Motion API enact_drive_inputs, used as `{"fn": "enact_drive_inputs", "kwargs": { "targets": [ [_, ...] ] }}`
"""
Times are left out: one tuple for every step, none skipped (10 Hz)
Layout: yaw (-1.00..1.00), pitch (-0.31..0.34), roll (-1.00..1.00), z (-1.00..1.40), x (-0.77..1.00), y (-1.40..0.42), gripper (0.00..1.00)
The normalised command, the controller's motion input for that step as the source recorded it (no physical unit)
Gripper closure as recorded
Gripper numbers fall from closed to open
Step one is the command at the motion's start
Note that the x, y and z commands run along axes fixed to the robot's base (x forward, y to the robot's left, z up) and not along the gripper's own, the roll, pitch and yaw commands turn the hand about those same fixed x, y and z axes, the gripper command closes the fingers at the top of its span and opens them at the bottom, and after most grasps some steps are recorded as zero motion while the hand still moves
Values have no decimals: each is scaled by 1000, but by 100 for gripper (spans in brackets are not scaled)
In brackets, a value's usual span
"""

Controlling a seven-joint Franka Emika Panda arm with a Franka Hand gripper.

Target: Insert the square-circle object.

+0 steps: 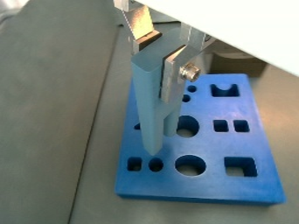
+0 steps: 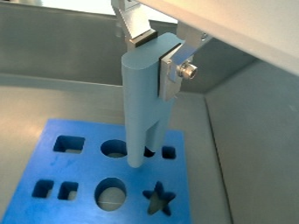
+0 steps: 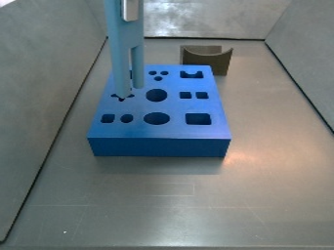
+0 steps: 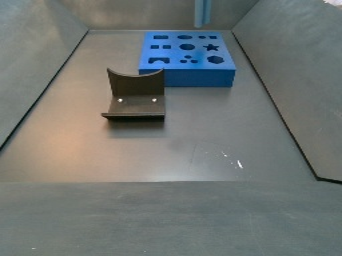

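My gripper (image 1: 160,59) is shut on the top end of the square-circle object (image 1: 149,105), a long light-blue bar hanging upright with two prongs pointing down. It shows the same way in both wrist views, gripper (image 2: 156,54) and bar (image 2: 140,96). The prong tips hang in the air above the darker blue block (image 1: 228,149). In a side view the bar (image 3: 121,49) stands over the block's (image 3: 156,145) far left part. In a side view only the bar's lower end (image 4: 203,12) shows above the block (image 4: 187,78).
A dark olive-brown block with a curved notch (image 3: 206,59) stands behind the blue block, apart from it; it also shows in a side view (image 4: 134,98). Grey sloping walls enclose the grey floor on all sides.
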Motion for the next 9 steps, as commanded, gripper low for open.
{"fn": "enact_drive_inputs", "kwargs": {
  "targets": [
    [-1000,0,150,0,-29,0,100],
    [-1000,0,14,-217,0,0,100],
    [-951,-79,-143,-163,0,-63,100],
    [-809,-91,-274,-186,-51,-54,100],
    [-826,-91,-279,-197,-97,-46,100],
    [-926,-53,0,0,-183,0,100],
    [-1000,0,24,0,-140,0,100],
    [-1000,0,4,0,-91,0,100],
    [-1000,-1,0,-63,0,0,100]
  ]
}}
